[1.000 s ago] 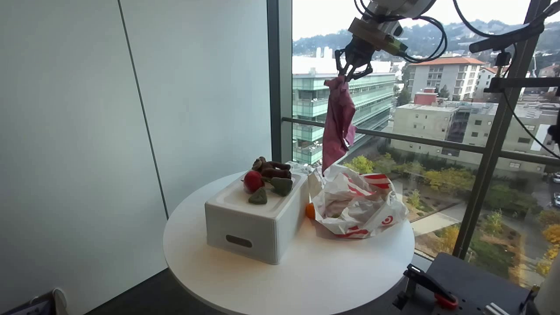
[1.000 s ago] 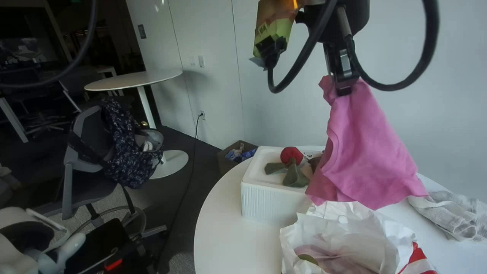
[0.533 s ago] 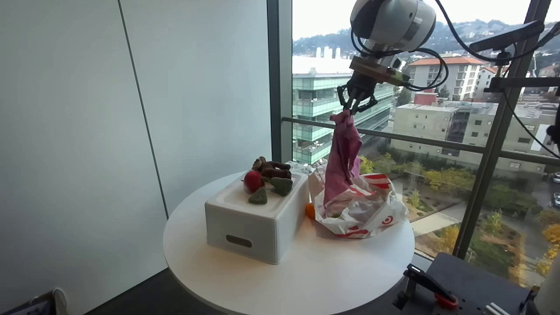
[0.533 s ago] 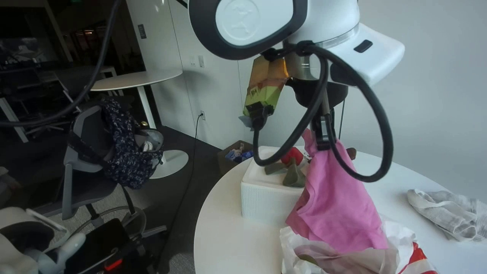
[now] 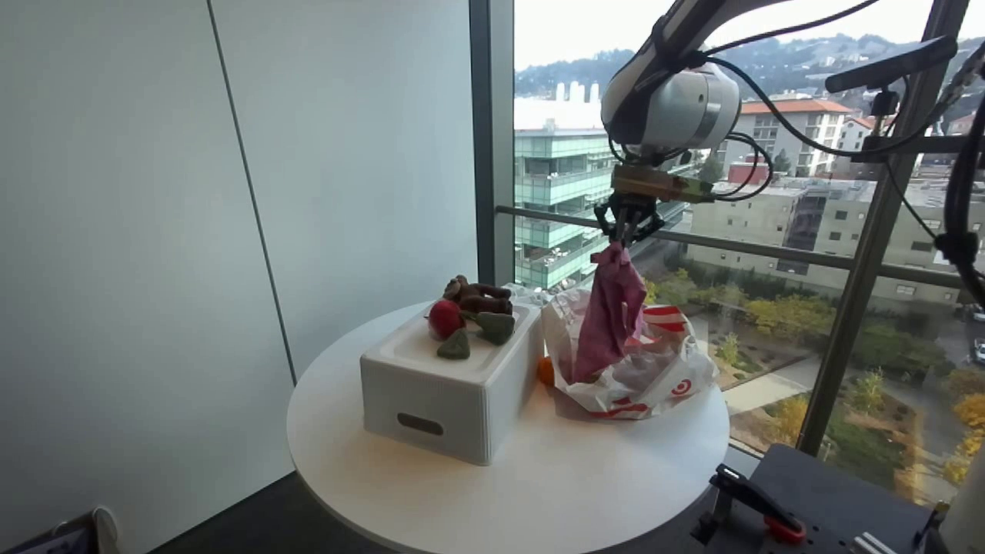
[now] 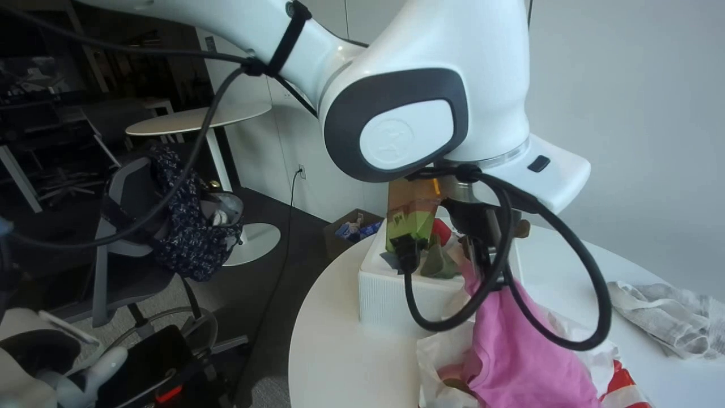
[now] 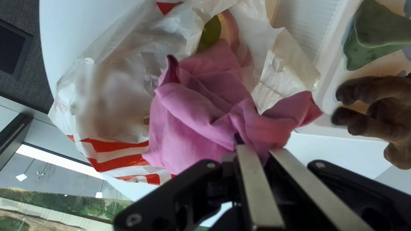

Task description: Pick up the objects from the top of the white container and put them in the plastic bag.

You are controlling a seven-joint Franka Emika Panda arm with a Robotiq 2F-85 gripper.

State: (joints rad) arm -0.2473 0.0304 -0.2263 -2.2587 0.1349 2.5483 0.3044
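Note:
My gripper [image 5: 620, 241] is shut on a pink cloth [image 5: 610, 312] and holds it by its upper end above the plastic bag [image 5: 668, 360]. The cloth's lower part hangs into the bag's mouth in both exterior views. In the wrist view the cloth [image 7: 196, 112] is pinched between the fingers [image 7: 257, 186]. On the white container [image 5: 462, 404] lie a red round object [image 5: 445, 318] with green leaf-like pieces [image 5: 495, 328] and a dark brown object [image 5: 485, 302]. A green round thing [image 7: 211, 33] shows inside the bag.
An orange object [image 5: 545, 372] lies on the round white table [image 5: 569, 485] between container and bag. A grey-white crumpled cloth [image 6: 668, 320] lies on the table. A window stands behind the bag. A looped cable [image 6: 600, 317] hangs near the gripper.
My gripper has moved down towards the bag with the pink cloth. The cloth's lower end has gone from above the bag into its mouth. The objects on the container have not moved.

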